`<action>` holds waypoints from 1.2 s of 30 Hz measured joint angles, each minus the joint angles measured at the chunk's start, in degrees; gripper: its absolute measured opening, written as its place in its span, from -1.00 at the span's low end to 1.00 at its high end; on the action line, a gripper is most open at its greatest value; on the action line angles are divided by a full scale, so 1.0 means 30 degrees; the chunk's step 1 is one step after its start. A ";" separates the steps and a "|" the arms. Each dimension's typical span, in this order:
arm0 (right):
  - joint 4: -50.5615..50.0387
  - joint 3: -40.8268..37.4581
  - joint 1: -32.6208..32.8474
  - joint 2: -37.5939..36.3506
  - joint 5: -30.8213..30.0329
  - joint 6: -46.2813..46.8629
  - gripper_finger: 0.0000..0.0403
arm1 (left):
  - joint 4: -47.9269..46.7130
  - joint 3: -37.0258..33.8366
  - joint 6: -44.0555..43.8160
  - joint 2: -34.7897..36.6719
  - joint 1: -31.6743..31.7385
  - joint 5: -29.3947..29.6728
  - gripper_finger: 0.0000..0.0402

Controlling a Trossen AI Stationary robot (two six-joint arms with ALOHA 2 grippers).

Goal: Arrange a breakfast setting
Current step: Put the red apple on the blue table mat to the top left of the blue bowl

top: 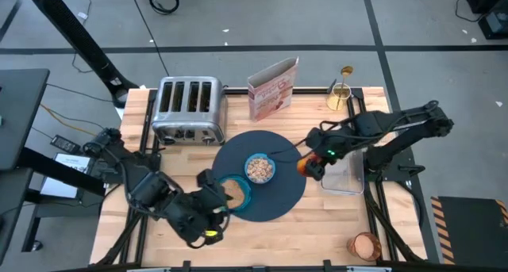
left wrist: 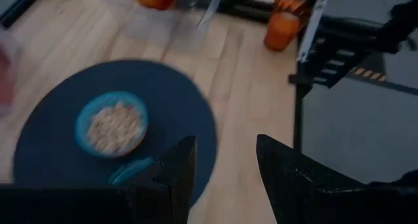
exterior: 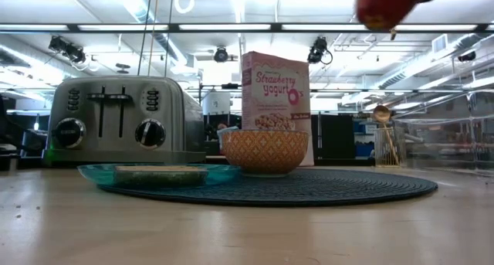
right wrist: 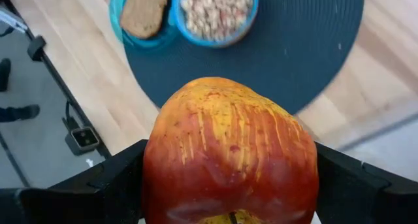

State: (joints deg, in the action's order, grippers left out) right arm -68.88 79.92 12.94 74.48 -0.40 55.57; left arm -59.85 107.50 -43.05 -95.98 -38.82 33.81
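Note:
The dark slate-blue mat [top: 278,194] lies at the table's middle. On it stand the blue bowl [top: 259,169] with cereal and the teal plate [top: 245,196]. The toast slice [top: 233,193] lies flat on the plate. My right gripper [top: 305,166] is shut on the red fruit [right wrist: 228,152], above the mat's right edge. In the low view the fruit [exterior: 384,6] hangs high above the table. My left gripper [left wrist: 225,165] is open and empty above the mat's near-left side, by the plate. The amber cup [top: 366,245] stands at the near right. The gold spoon [top: 346,72] stands in a holder at the far right. My right gripper pinches the red fruit's two opposite sides [right wrist: 153,178] between its two fingers. The fingers [right wrist: 98,188] point down from above. The fruit is lifted clear of the table and the mat.
A toaster [top: 188,109] and a cereal box [top: 272,88] stand behind the mat. A clear container [top: 347,175] lies right of the mat, under the right arm. Bare wood shows at the near edge between the mat and the cup.

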 joint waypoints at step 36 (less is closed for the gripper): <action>0.3497 1.1182 -0.5568 1.4257 -0.0150 -0.2727 0.72 | -0.9364 0.0007 0.3567 0.7269 -0.0096 0.0640 -0.17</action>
State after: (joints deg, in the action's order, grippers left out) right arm -58.39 113.47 -3.76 117.25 -0.86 47.39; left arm -87.94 107.53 -32.35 -74.17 -39.11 35.73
